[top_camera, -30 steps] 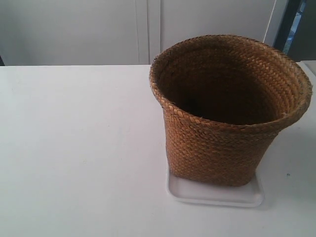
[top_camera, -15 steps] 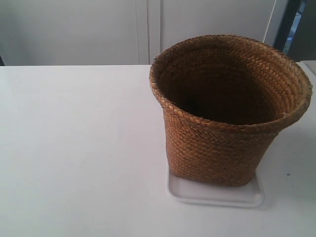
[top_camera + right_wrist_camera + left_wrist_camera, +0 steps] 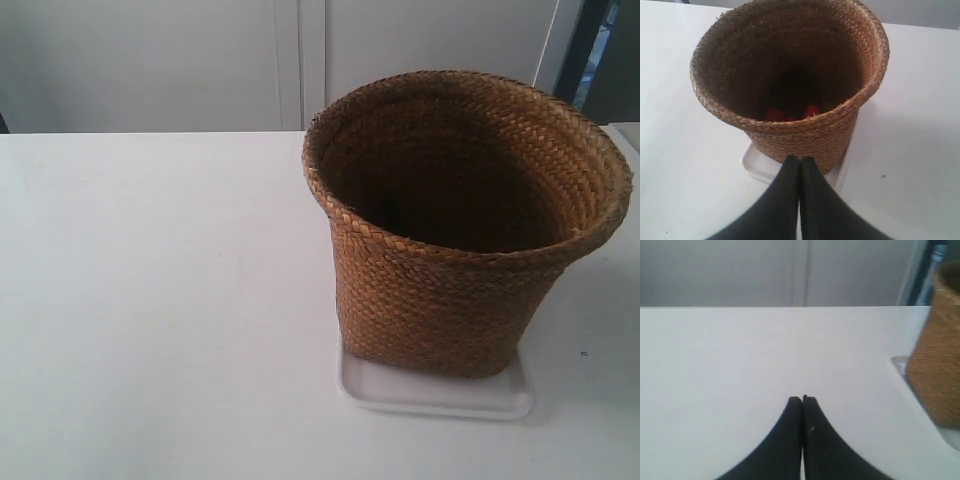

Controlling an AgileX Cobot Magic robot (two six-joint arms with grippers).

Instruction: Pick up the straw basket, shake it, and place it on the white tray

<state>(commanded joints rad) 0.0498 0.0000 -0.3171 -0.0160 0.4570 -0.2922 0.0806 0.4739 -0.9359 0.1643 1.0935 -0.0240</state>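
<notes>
Braided brown straw, the basket [image 3: 440, 300] stands upright on the tray [image 3: 430, 398]. Our left gripper [image 3: 802, 399] and right gripper [image 3: 800, 158] are pressed together.

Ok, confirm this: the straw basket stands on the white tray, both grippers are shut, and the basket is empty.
Not empty: the right wrist view shows red objects deep in the straw basket. The rest holds: it stands on the white tray, left gripper and right gripper shut.
</notes>
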